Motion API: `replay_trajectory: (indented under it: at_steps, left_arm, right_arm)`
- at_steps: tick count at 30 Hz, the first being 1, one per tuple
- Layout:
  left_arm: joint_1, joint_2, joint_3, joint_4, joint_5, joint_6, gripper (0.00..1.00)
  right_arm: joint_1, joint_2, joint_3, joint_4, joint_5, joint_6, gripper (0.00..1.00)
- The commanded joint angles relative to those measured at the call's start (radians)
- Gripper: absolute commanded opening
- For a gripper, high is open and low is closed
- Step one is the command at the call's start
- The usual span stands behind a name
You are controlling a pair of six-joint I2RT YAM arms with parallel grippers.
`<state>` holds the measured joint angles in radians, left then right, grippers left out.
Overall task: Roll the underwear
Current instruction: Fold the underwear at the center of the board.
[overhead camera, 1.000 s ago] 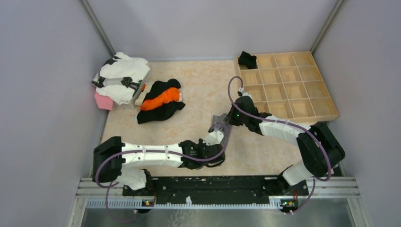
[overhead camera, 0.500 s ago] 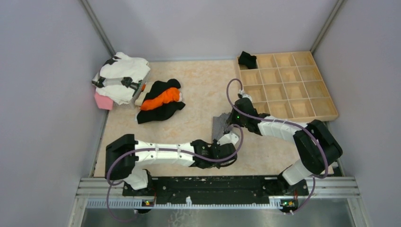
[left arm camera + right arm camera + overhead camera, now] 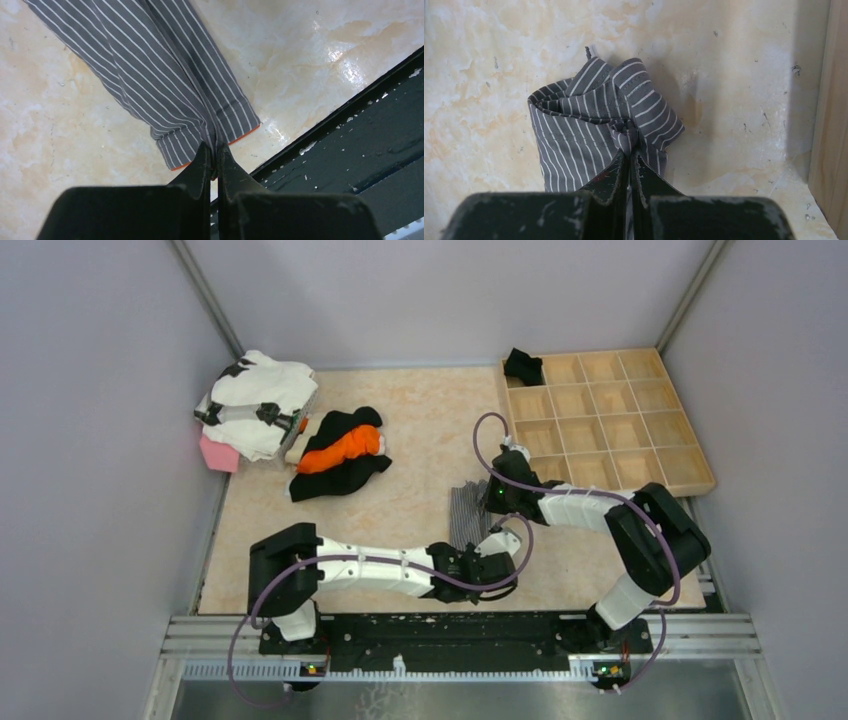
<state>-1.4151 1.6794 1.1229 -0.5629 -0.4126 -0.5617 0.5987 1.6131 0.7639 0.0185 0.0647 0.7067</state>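
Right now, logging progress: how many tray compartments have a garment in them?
1: the black underwear sits in the wooden tray's far-left corner compartment; the rest look empty, none looks hidden.

Beige marbled table [image 3: 430, 420] is enclosed by plain grey walls [image 3: 90, 440] on three sides; a black rail [image 3: 450, 630] is mounted along its near edge.

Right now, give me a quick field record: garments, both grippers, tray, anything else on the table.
striped underwear: grey, orange-trimmed hem, stretched between both grippers, not rolled yet
left gripper: shut on its hem end
right gripper: shut on its bunched opposite end
black underwear: in the far-left corner cell of the wooden tray
other clothes: black-and-orange bundle and white pile, far left
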Motion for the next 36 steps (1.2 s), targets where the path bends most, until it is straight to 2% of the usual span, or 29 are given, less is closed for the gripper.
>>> replay_trajectory:
  at_steps: [1,9,18,22,27,31,36]
  left_arm:
    - [-0.011,0.036,0.026,0.059,0.021,-0.026,0.00]
    - [-0.015,0.060,0.010,0.092,0.017,-0.063,0.00]
    - [-0.015,0.040,0.013,0.108,0.014,-0.070,0.32]
    - [-0.015,0.020,0.012,0.130,0.030,-0.062,0.41]
    - [-0.015,-0.004,0.009,0.154,0.048,-0.054,0.47]
    - [-0.015,-0.034,0.006,0.173,0.059,-0.048,0.50]
    - [-0.015,-0.111,-0.001,0.180,0.046,-0.038,0.51]
  right_arm:
    - [-0.010,0.025,0.003,0.030,0.011,-0.015,0.00]
    - [-0.010,0.034,0.000,0.038,-0.008,-0.013,0.00]
    - [-0.010,0.035,0.000,0.038,-0.023,-0.013,0.00]
    - [-0.011,0.032,0.003,0.037,-0.027,-0.014,0.00]
    - [-0.010,0.019,0.006,0.030,-0.029,-0.016,0.00]
    - [-0.010,-0.007,0.012,0.016,-0.035,-0.022,0.07]
    - [-0.009,-0.065,0.035,-0.029,-0.023,-0.038,0.22]
